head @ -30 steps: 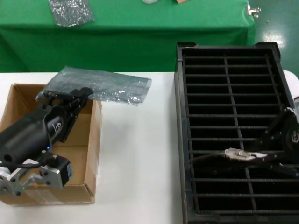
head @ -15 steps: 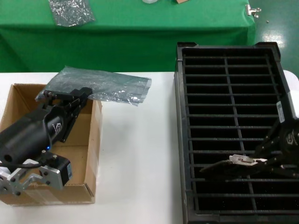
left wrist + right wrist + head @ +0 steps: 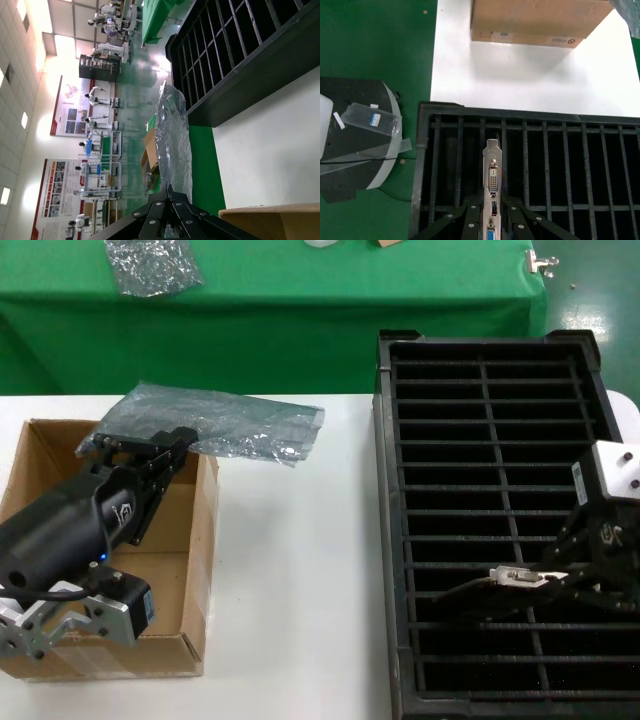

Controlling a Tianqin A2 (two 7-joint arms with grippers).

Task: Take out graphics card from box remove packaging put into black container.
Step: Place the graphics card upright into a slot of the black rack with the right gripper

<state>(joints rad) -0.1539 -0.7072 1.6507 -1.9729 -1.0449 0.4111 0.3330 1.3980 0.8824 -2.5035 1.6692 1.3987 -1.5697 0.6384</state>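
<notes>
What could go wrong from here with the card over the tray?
1. The right gripper holds the graphics card over the black container; lowered out of line with a slot, it may catch a divider.
2. The left gripper pinches the packaging over the box; it could drop inside.

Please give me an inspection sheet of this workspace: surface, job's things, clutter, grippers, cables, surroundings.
Surface: white table bearing box and tray.
Job's things: brown corrugated cardboard box, open, at robot's left; translucent silvery plastic bag by the box's far edge; large black slotted plastic tray at right; thin dark graphics card with silver end bracket over the tray slots.
Clutter: smaller crumpled silvery bag on the green cloth.
Grippers: left gripper shut on the bag's edge, above the box; right gripper shut on the card, above the tray.
Cables: black cable on the left arm.
Surroundings: green-covered table behind; green floor.
</notes>
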